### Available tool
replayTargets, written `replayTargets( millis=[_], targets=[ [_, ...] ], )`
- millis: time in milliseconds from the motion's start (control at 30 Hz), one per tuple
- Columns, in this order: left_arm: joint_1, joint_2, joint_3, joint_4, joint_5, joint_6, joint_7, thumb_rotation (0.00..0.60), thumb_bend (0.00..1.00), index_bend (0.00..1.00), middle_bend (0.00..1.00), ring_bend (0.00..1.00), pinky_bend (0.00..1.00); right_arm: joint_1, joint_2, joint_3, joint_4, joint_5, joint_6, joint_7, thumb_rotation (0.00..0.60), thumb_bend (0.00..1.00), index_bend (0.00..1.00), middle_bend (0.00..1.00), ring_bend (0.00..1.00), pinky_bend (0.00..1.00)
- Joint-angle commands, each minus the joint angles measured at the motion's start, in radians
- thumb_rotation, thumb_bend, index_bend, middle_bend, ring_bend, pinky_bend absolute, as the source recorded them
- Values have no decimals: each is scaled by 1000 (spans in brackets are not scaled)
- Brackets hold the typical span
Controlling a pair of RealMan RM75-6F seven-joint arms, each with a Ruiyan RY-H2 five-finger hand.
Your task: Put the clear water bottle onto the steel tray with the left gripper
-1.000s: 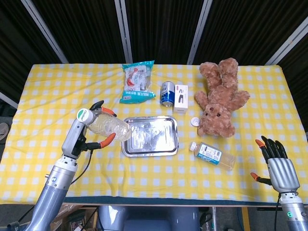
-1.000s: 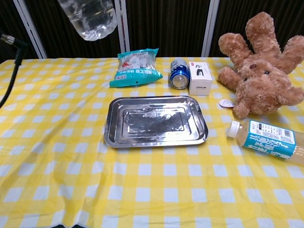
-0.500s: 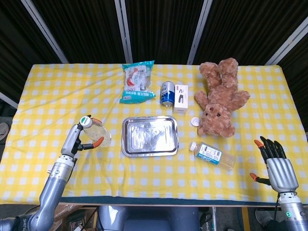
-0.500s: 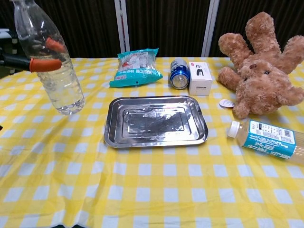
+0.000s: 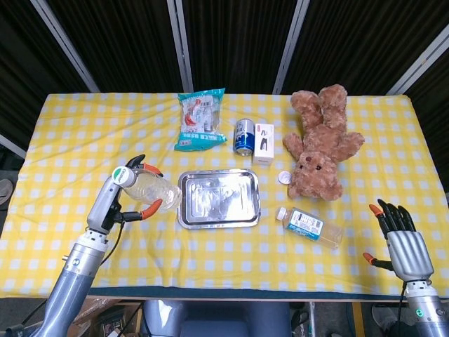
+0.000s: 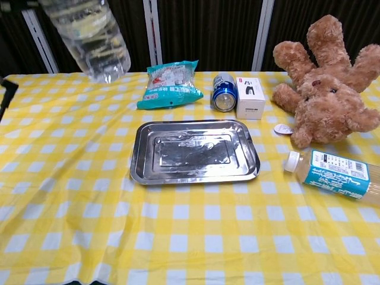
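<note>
Meanwhile, left hand (image 5: pixel 126 193) had the clear water bottle (image 5: pixel 149 187) gripped and airborne, just left of the steel tray (image 5: pixel 219 199), not yet over it.

Half a second before, the bottle hung near upright and further left; it then lay tilted with its base toward the tray's left rim, so it was swinging back in. My read: carry was mid-way, release not due yet. In the chest view the bottle (image 6: pixel 89 37) sat high at upper left, well above the tray (image 6: pixel 194 152). Right hand (image 5: pixel 402 240) idled near the table's front right corner, fingers spread, holding nothing. Count: two bottles (clear one plus a labelled drink bottle (image 5: pixel 309 226)), one tray, one blue can (image 5: pixel 243 135), one small box (image 5: pixel 264 144), one snack bag (image 5: pixel 200 119), one teddy bear (image 5: pixel 321 143), one small white disc (image 5: pixel 284 177).
</note>
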Motion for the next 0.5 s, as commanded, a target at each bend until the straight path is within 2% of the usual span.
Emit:
replayTargets(
  millis=[33,133,233,433,500],
  targets=[
    [10,52,-22,-42,62,40,23,600,456,545,532,64,6,0,0,-1,0,-1,1,2,600,49,97,0,0,0],
    [38,75,11,-42,84,52,6,600,455,545,532,63,6,-1,1,-3,-1,-5,1,2,600,49,97,0,0,0],
    [55,85,54,-11,23,46,10,600,455,545,533,64,6,-1,2,-3,-5,-9,5,1,600,50,97,0,0,0],
    [32,28,95,190,-70,-50,-81,600,455,545,531,64,6,-1,2,-1,-6,-1,2,-5,600,49,97,0,0,0],
    [30,3,107,247,-71,-69,-109,600,455,545,530,64,6,0,0,0,-4,2,-1,-8,600,49,97,0,0,0]
  ],
)
